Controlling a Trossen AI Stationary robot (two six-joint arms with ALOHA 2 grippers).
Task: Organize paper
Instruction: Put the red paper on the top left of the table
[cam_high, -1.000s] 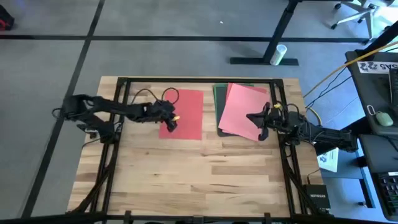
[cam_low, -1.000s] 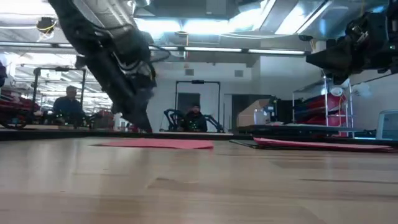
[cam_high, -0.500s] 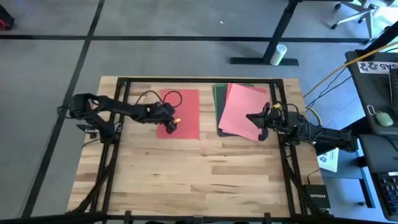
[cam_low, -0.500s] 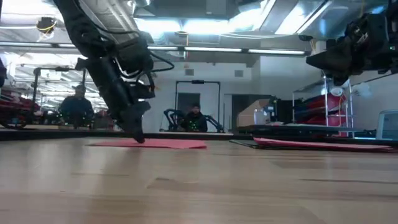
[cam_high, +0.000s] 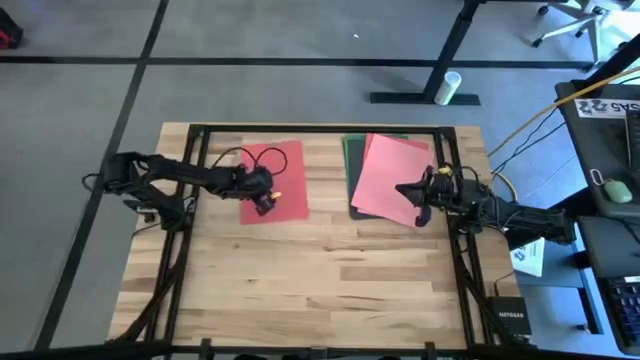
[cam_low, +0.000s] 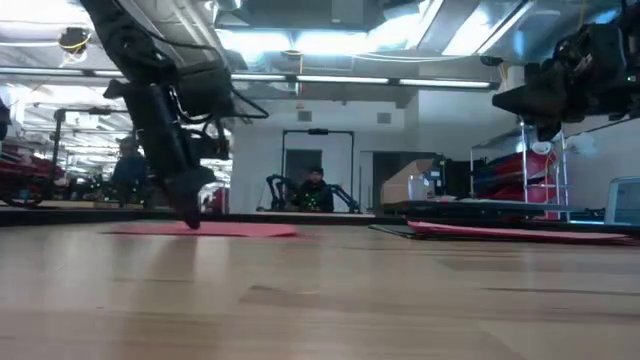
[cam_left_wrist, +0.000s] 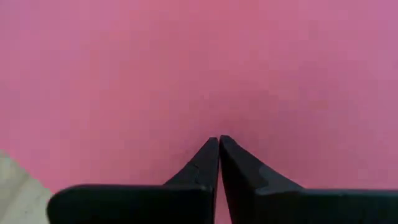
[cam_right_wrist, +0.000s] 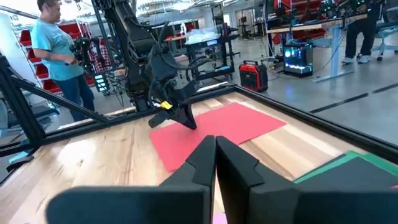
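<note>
The wooden table (cam_high: 300, 280) is a broad butcher-block top of pale planks with visible grain, framed by dark metal rails. On its far right part lies a stack of paper (cam_high: 385, 178): a flat pink sheet on top, skewed so that dark green edges of the sheets beneath show along its far and left sides. Left of it, well apart, a single red sheet (cam_high: 285, 175) lies flat on the wood, thin and matte, slightly rotated against the table edge.

The left arm stretches low across the table from the left side, elbow bent, wrist tipped down steeply. The left gripper (cam_high: 263, 199) has its tips pressed on the red sheet near its near edge; its fingers (cam_left_wrist: 211, 163) are together, nothing between them, just touching the paper.

The right arm reaches in from the right side. The right gripper (cam_high: 405, 189) hangs above the pink sheet's right edge, clear of it, fingers (cam_right_wrist: 208, 158) closed together and empty.
</note>
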